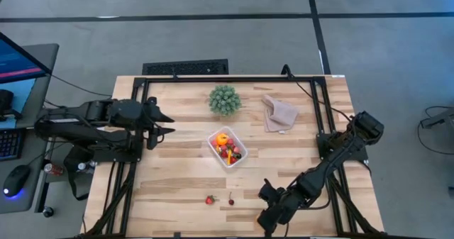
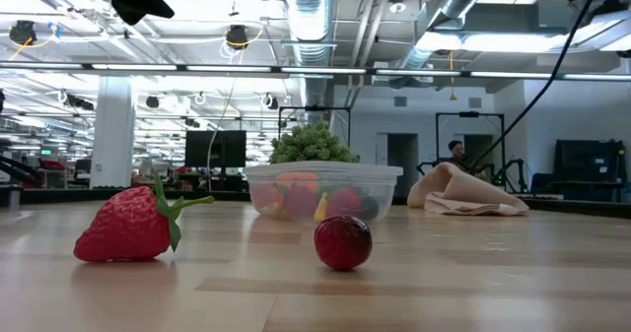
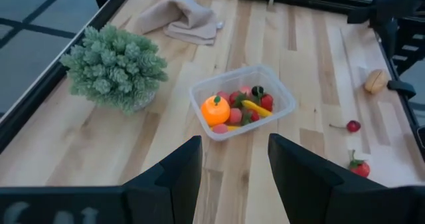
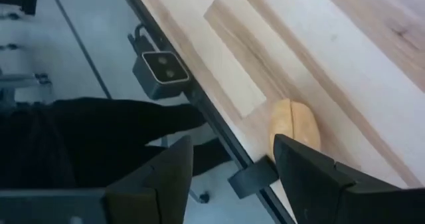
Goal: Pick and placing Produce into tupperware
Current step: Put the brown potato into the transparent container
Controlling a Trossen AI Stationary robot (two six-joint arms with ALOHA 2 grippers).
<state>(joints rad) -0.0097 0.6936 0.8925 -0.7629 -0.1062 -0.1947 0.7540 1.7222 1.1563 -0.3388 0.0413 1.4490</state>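
Tupperware (image 1: 228, 148) holds produce (image 1: 227, 147); strawberry (image 1: 209, 199) outside.

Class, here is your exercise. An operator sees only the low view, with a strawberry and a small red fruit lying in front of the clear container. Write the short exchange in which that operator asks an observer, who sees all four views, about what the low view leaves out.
Operator: Is any produce loose besides these two?
Observer: Yes, a tan piece lies near the edge of the table, outside your frame.
Operator: Which arm is closest to it?
Observer: The right gripper hovers just short of it, jaws open and nothing held.
Operator: And the other arm?
Observer: The left gripper hangs on the left of the tupperware in the high view, jaws open and empty.
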